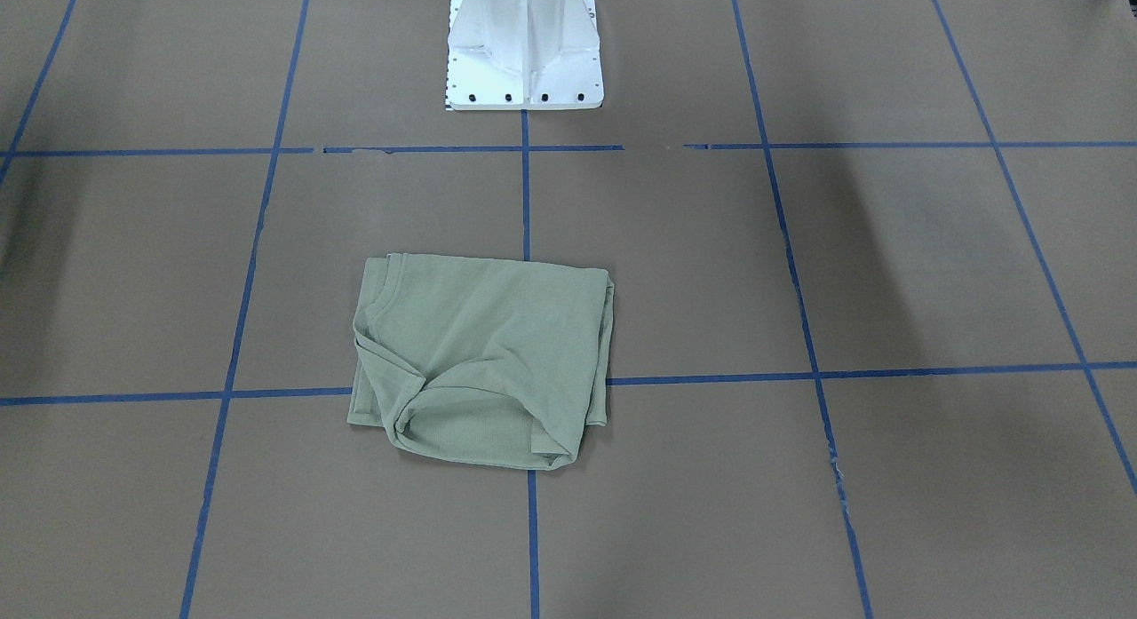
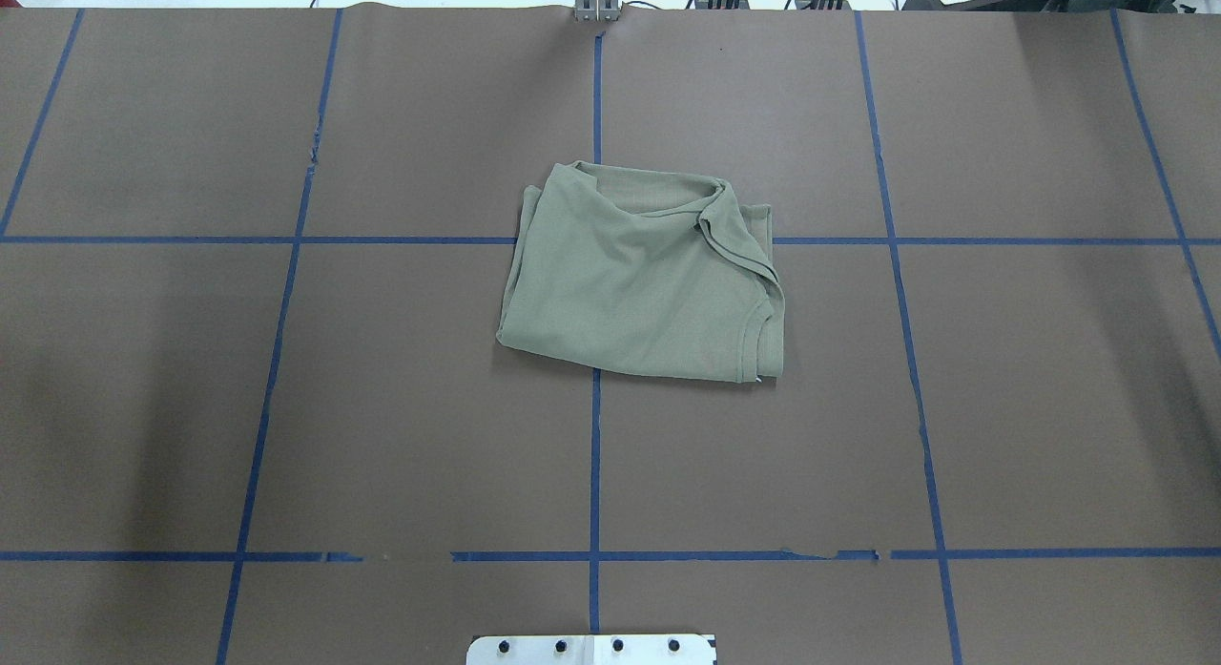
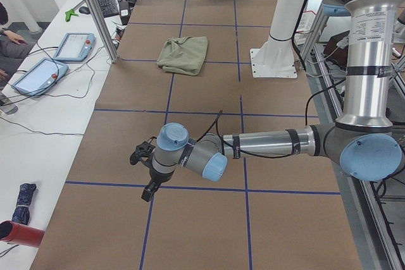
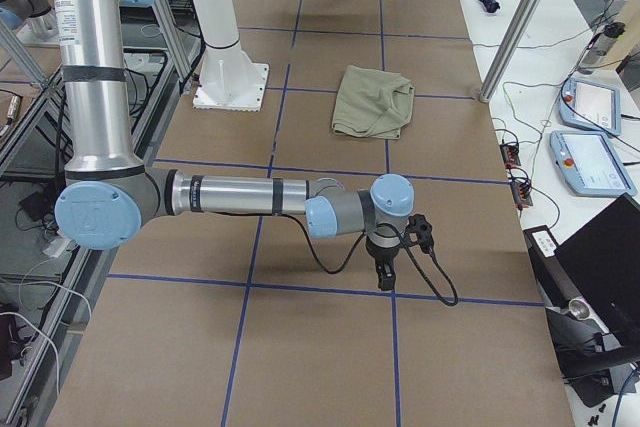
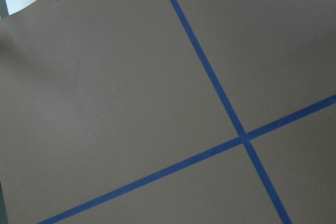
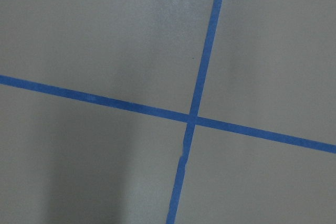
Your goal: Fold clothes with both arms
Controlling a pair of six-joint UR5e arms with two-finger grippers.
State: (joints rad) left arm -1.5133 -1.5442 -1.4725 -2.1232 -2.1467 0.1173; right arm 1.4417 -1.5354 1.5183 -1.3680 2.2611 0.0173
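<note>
The clothes are one sage-green shirt (image 2: 639, 283), folded into a rough rectangle at mid-table across a blue tape crossing (image 1: 484, 361); its collar edge shows on one side. Neither arm is in the overhead or front views. In the exterior left view the left arm (image 3: 266, 143) stretches low over the table's left end, far from the shirt (image 3: 183, 55), with the left gripper (image 3: 145, 178) pointing down. The exterior right view shows the right arm (image 4: 240, 195) likewise at the right end, its gripper (image 4: 385, 272) pointing down, far from the shirt (image 4: 373, 102). I cannot tell whether either gripper is open or shut.
Brown paper with a blue tape grid (image 2: 595, 455) covers the table. The white base pedestal (image 1: 524, 51) stands at the robot's side. Metal posts (image 3: 95, 11), tablets (image 3: 73, 45), a red cylinder (image 3: 19, 233) and a laptop (image 4: 610, 247) line the side benches.
</note>
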